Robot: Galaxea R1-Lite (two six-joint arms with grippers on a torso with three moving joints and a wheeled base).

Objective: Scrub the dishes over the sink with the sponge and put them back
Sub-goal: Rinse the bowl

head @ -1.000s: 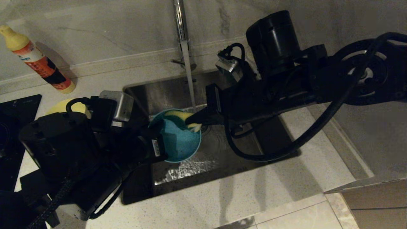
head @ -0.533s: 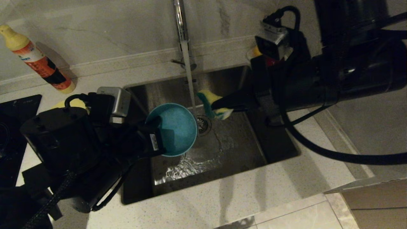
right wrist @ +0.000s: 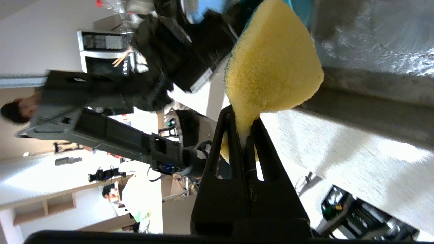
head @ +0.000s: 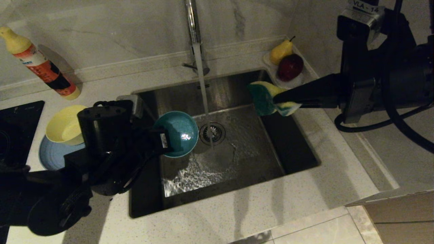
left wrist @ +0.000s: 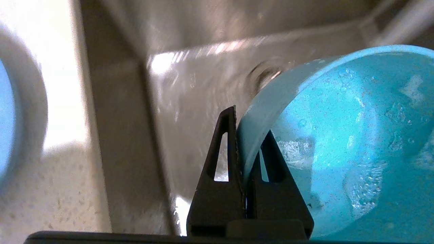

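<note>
My left gripper [head: 162, 138] is shut on the rim of the teal-blue bowl [head: 178, 134], holding it tipped over the left part of the steel sink [head: 237, 159]. In the left wrist view one finger lies outside the bowl's [left wrist: 339, 135] wall and one inside, with the left gripper [left wrist: 247, 134] pinching the rim. My right gripper [head: 276, 99] is shut on the yellow and green sponge [head: 266, 98], held above the sink's far right corner. The sponge [right wrist: 271, 67] bulges past the right gripper [right wrist: 244, 118]. The pale yellow bowl [head: 62, 128] rests on the light-blue plate [head: 51, 157] on the counter at left.
Water runs from the chrome tap [head: 193, 30] onto the drain strainer [head: 212, 133]. A white dish [head: 295, 80] with a yellow pear [head: 280, 51] and a red fruit [head: 290, 66] stands at the sink's far right corner. A detergent bottle [head: 40, 64] stands far left, beside a black hob [head: 13, 135].
My right arm has lifted the sponge out of the teal-blue bowl and carried it up and to the right. My left arm has drawn back and kept the bowl's inside upward.
</note>
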